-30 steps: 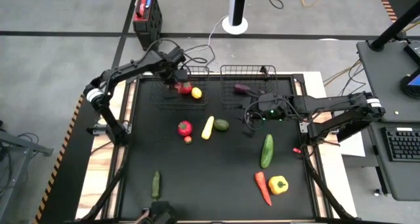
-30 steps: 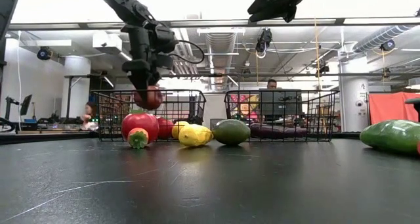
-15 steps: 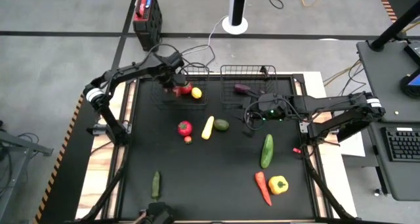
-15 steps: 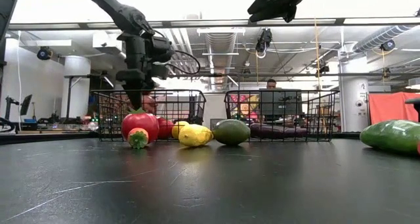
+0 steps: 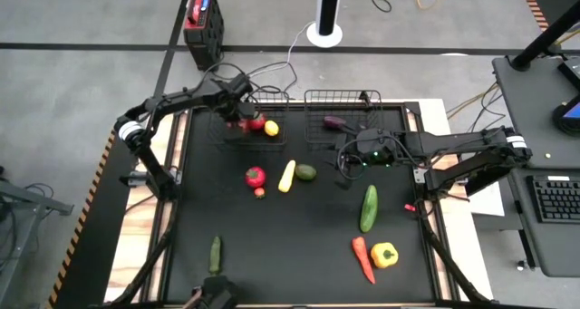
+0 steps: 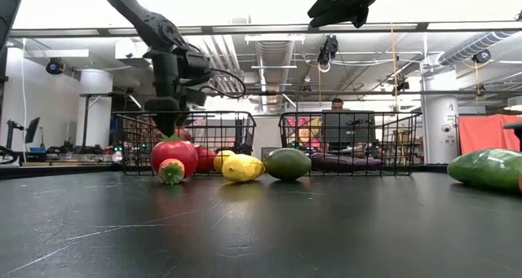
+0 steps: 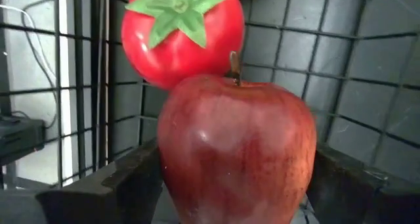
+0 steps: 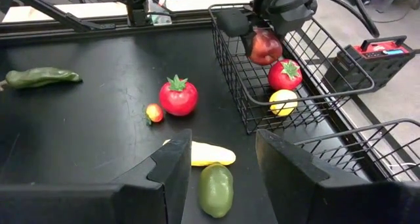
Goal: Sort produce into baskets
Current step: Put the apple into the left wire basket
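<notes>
near edge: green cucumber [image 5: 215, 253] at 7 o'clock of the tabletop [image 5: 299, 246]; orange carrot [image 5: 362, 258] and yellow pepper [image 5: 384, 255] side by side at 5 o'clock.
right side: large green cucumber [image 5: 368, 207] at 4 o'clock, lying alone.
centre: red tomato [image 5: 255, 176] with a small red-yellow piece [image 5: 259, 193] just beside it; yellow squash [image 5: 286, 176] and avocado [image 5: 306, 172] next to each other.
right end effector: [image 5: 346, 160] hovers above the tabletop near the avocado, at the front of the right basket; fingers spread, released, nothing between them in the right wrist view.
right basket: black wire basket [image 5: 385, 101] at 1 o'clock; purple eggplant [image 5: 334, 122] inside.
left basket: black wire basket [image 5: 274, 97] at 11 o'clock; holds a tomato [image 8: 283, 74] and a lemon [image 8: 283, 102].
left end effector: [image 5: 239, 119] down inside the left basket, clenched on a red apple [image 7: 236, 152]; the apple sits just beside the basket's tomato in the left wrist view.
floor beyond: red-and-black box [image 5: 202, 15] at 11 o'clock off the tabletop.
room: person seated behind a monitor [image 6: 347, 128], seen through the right basket in the low view.
</notes>
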